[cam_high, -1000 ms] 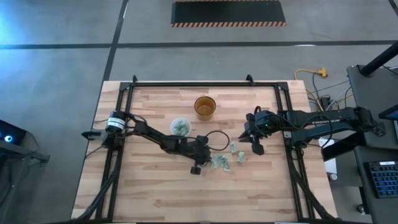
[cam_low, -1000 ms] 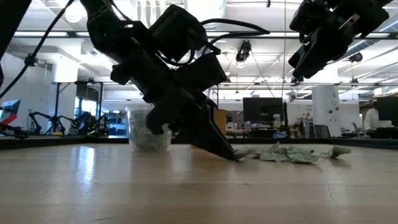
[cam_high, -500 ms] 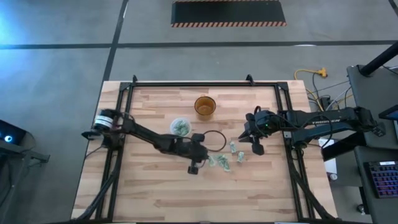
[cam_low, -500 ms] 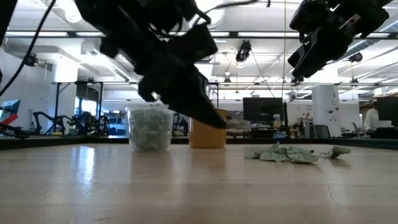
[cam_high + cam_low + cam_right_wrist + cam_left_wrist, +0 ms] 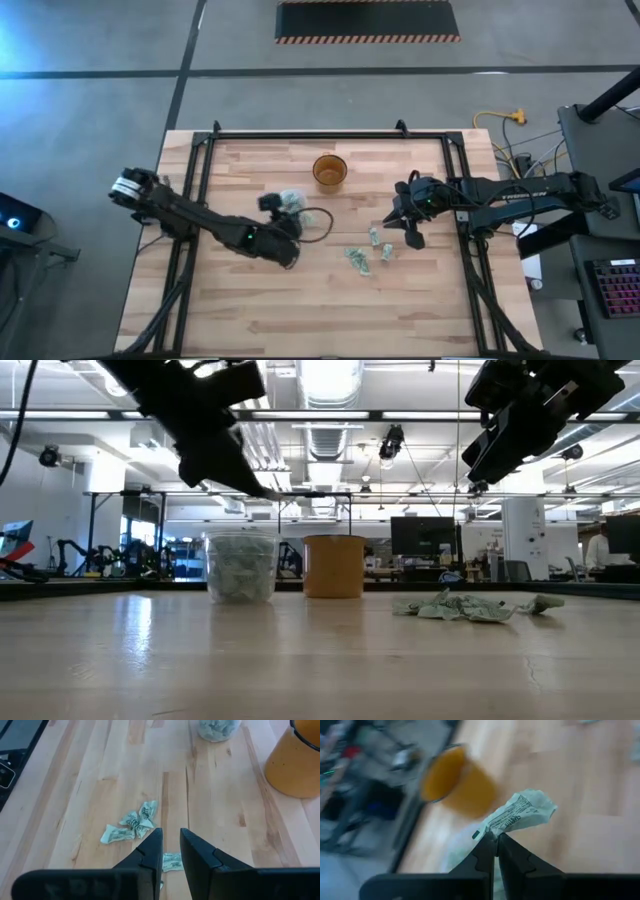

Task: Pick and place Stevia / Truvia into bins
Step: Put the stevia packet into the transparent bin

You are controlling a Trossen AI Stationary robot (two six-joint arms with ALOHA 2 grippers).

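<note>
The left gripper (image 5: 496, 851), clamped on a crumpled sachet (image 5: 520, 813), hangs left of centre over the clear cup (image 5: 240, 567), the amber cup (image 5: 329, 171) just beyond, loose sachets (image 5: 357, 258) at centre, and the right gripper (image 5: 170, 854), fingers slightly apart, above them.

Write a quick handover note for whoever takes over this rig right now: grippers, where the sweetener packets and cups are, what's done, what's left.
Left gripper: shut on one sachet, raised near the translucent cup.
Right gripper: open, empty, hovering above the loose sachets on the table.
Translucent cup: already holds several sachets. Amber cup stands beside it; contents can't be told.
Left to do: drop the held sachet into the translucent cup, then clear the remaining loose sachets.
</note>
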